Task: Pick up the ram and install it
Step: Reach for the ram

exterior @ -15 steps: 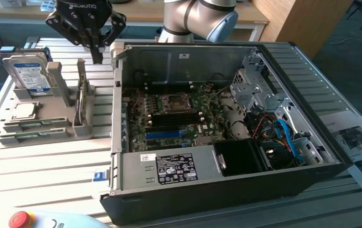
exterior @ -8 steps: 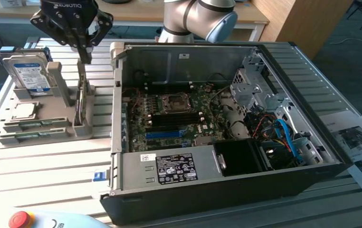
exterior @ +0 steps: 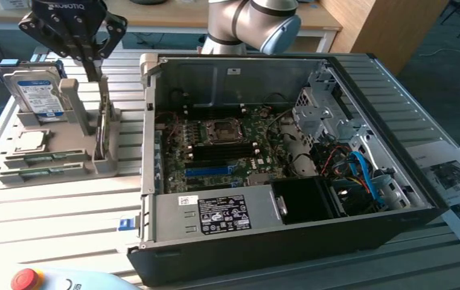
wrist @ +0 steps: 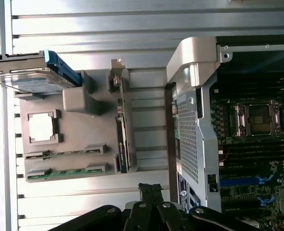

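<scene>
Two green ram sticks (exterior: 43,159) (wrist: 65,154) lie flat in the slots of a grey holder (exterior: 61,151) (wrist: 79,139) on the slatted table. An expansion card stands on edge in the holder's side slot. My gripper (exterior: 93,71) (wrist: 150,188) hangs above the holder, over that upright card, with its black fingers shut together and nothing visible between them. In the exterior view's right half lies the open computer case (exterior: 157,205), showing its motherboard (exterior: 222,145) (wrist: 257,144).
A silver-and-blue hard drive (exterior: 38,90) (wrist: 36,77) stands at the holder's far end, with a square processor chip (exterior: 30,142) (wrist: 41,127) beside it. The board carries a blue slot (exterior: 210,171) (wrist: 238,182). A red stop button (exterior: 25,279) sits at the front edge, and papers (exterior: 456,175) lie at the exterior view's right.
</scene>
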Action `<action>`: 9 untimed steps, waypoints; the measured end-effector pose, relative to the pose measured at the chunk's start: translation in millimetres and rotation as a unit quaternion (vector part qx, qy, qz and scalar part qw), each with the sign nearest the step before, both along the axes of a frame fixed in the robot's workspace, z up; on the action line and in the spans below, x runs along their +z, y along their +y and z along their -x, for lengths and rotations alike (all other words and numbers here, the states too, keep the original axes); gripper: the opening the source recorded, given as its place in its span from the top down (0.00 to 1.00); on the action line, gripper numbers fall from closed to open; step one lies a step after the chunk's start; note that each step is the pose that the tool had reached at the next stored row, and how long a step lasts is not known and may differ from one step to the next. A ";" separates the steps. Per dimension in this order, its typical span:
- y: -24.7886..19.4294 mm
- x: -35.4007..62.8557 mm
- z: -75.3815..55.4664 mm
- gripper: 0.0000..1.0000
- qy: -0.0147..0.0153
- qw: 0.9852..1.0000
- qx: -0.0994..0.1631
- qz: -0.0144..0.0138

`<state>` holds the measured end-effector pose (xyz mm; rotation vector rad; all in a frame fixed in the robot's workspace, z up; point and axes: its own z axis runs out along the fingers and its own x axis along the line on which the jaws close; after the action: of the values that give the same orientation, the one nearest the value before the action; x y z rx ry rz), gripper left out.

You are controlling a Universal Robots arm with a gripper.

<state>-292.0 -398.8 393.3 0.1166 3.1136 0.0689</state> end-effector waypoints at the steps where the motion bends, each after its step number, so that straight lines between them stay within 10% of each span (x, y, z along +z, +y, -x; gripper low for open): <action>1: 0.0 0.0 2.5 0.89 0.000 1.000 0.000 0.000; 9: 0.0 0.0 23.3 0.89 0.000 1.000 0.000 0.000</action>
<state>-315.2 -398.9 393.3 0.1165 3.1137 0.0688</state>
